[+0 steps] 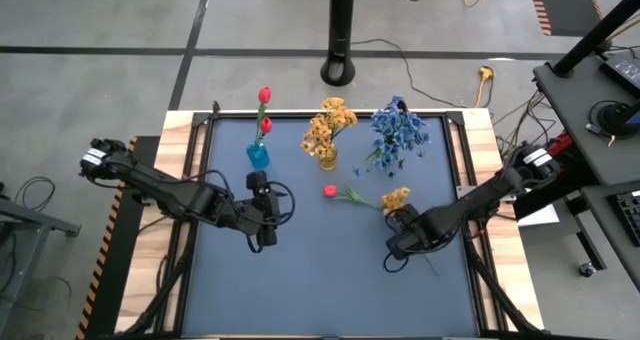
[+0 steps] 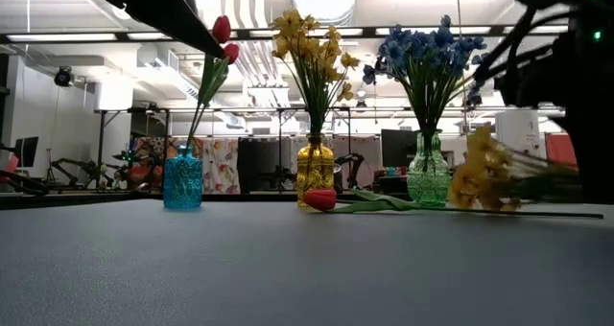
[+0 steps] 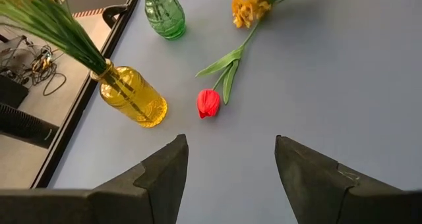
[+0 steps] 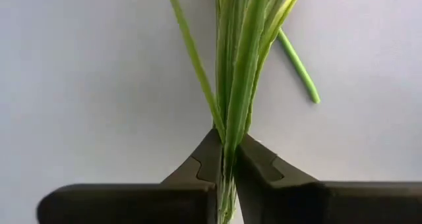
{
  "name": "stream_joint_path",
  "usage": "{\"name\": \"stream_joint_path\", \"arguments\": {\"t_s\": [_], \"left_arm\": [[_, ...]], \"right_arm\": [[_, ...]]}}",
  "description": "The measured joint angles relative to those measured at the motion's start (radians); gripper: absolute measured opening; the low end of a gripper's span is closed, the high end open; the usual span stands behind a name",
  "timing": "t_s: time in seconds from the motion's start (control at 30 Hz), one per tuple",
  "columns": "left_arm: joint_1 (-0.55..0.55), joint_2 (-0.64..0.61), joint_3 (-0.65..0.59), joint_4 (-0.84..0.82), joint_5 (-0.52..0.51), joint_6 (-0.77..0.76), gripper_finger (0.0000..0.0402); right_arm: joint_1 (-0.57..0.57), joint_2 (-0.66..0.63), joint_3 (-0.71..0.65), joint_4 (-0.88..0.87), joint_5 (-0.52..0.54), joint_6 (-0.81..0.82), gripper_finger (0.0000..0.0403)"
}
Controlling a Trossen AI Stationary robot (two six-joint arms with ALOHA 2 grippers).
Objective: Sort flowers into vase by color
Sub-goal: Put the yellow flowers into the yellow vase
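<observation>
A yellow-blossomed sprig (image 1: 396, 198) lies right of centre, and my right gripper (image 1: 403, 232) is shut on its green stalk. A red tulip (image 1: 330, 191) lies flat on the blue mat, its stem pointing right. It also shows in the left wrist view (image 3: 208, 103). My left gripper (image 1: 263, 218) is open and empty, left of the tulip and above the mat. At the back stand a blue vase (image 1: 258, 156) with red tulips, a yellow vase (image 1: 327, 160) with yellow flowers and a green vase (image 2: 428, 173) with blue flowers. My right gripper pinches the yellow sprig's bundle of stem and leaves (image 4: 231, 135) between its two fingers, partway down from the blossoms. The fingers point nearly straight down, the arm reaching in from the table's right. The sprig lies about level and low (image 2: 480, 177); whether its blossoms touch the mat, I cannot tell.
The tulip's loose stem end (image 4: 300, 69) lies close beside the held sprig. The three vases stand in a row along the far side. The mat's raised frame (image 1: 460, 180) borders the work area. Bare mat (image 1: 320, 280) spreads toward the near edge.
</observation>
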Motion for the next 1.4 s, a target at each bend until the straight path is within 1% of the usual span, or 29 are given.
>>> {"name": "stream_joint_path", "arguments": {"t_s": [0.13, 0.23, 0.43, 0.53, 0.6, 0.67, 0.83, 1.0, 1.1, 1.17, 1.23, 1.33, 1.4], "left_arm": [[0.000, 0.009, 0.000, 0.032, 0.001, 0.017, 0.0210], [0.000, 0.014, 0.000, 0.065, 0.004, 0.045, 0.0210], [0.000, 0.020, 0.000, 0.127, 0.017, 0.085, 0.0210], [0.000, 0.020, 0.000, 0.157, 0.060, 0.096, 0.0210], [0.001, 0.021, 0.000, 0.180, 0.096, 0.110, 0.0210], [0.001, 0.021, 0.000, 0.217, 0.146, 0.133, 0.0210], [-0.001, 0.031, 0.000, 0.298, 0.242, 0.191, 0.0210], [-0.001, 0.055, 0.000, 0.334, 0.248, 0.223, 0.0210], [0.000, 0.080, 0.000, 0.447, 0.246, 0.278, 0.0210], [0.000, 0.104, 0.000, 0.561, 0.247, 0.325, 0.0210], [0.000, 0.130, 0.000, 0.673, 0.252, 0.358, 0.0210], [0.000, 0.167, 0.000, 0.818, 0.299, 0.378, 0.0210], [0.000, 0.188, 0.000, 0.867, 0.329, 0.388, 0.0210]], "right_arm": [[0.012, -0.079, 0.001, -0.004, 0.008, -0.010, 0.0022], [0.037, -0.132, 0.008, 0.000, 0.039, -0.035, 0.0020], [0.113, -0.200, 0.030, 0.081, 0.205, -0.074, 0.0019], [0.141, -0.212, 0.034, 0.178, 0.308, -0.144, 0.0018], [0.149, -0.212, 0.034, 0.279, 0.371, -0.248, 0.0018], [0.149, -0.204, 0.034, 0.420, 0.406, -0.396, 0.0018], [0.146, -0.170, 0.034, 0.872, 0.480, -0.862, 0.0018], [0.139, -0.122, 0.034, 1.295, 0.488, -1.295, 0.0018], [0.125, -0.067, 0.034, 1.518, 0.484, -1.504, 0.0018], [0.108, -0.025, 0.034, 1.616, 0.484, -1.602, 0.0018], [0.089, 0.015, 0.034, 1.673, 0.484, -1.656, 0.0018], [0.061, 0.058, 0.034, 1.700, 0.484, -1.673, 0.0018], [0.049, 0.073, 0.034, 1.697, 0.484, -1.677, 0.0018]]}}
